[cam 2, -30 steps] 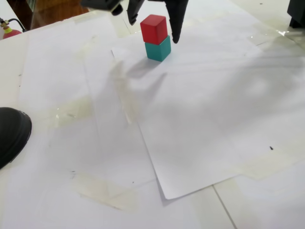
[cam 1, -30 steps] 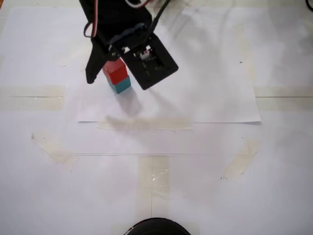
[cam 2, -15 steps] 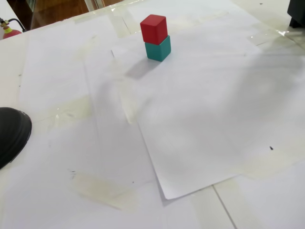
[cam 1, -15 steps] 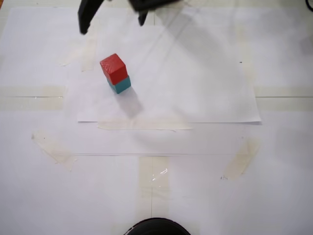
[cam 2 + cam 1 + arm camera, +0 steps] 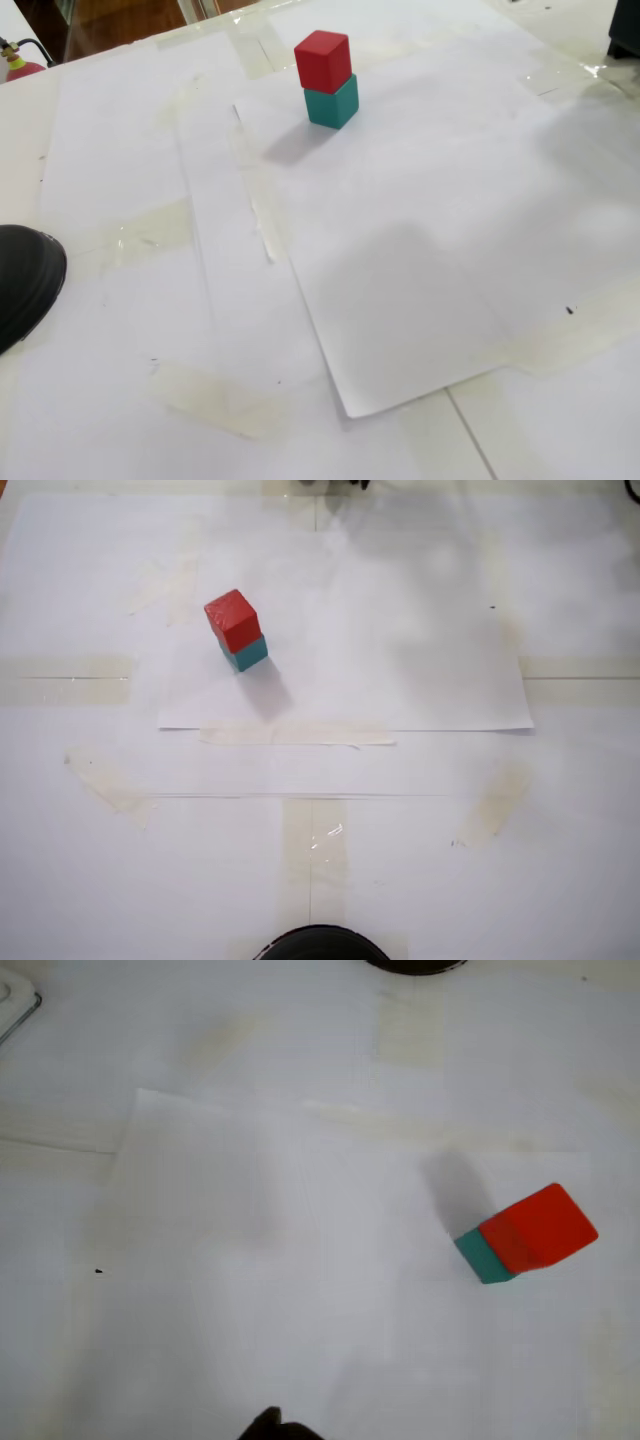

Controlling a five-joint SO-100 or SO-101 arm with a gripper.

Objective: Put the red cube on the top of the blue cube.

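On the taped-down top paper sheet (image 5: 400, 660), near its left edge in a fixed view, the red cube (image 5: 232, 620) sits squarely on the blue cube (image 5: 246, 655), the two touching face to face and forming a short upright stack. Only a sliver of the teal lower block shows from above, since the red one covers most of it. From the lower-angled fixed view the stack stands toward the far edge of the table, red cube (image 5: 323, 60) over blue cube (image 5: 332, 101), edges almost flush with a slight twist between them, and a soft shadow falls on the paper toward the near left.

From the wrist view the stack lies at the right side of the picture, red cube (image 5: 538, 1228) above blue cube (image 5: 480, 1256), well apart from the gripper (image 5: 275, 1426), of which only a small dark tip shows at the bottom edge. Its jaws are nearly shut. Nothing touches either cube.

At the top edge of a fixed view a small dark piece of the arm (image 5: 330, 484) is just visible, far from the stack. Strips of clear tape (image 5: 312, 835) hold the sheets to the white table (image 5: 90, 880). A black rounded object (image 5: 25, 280) rests at the table's left edge in the angled fixed view.
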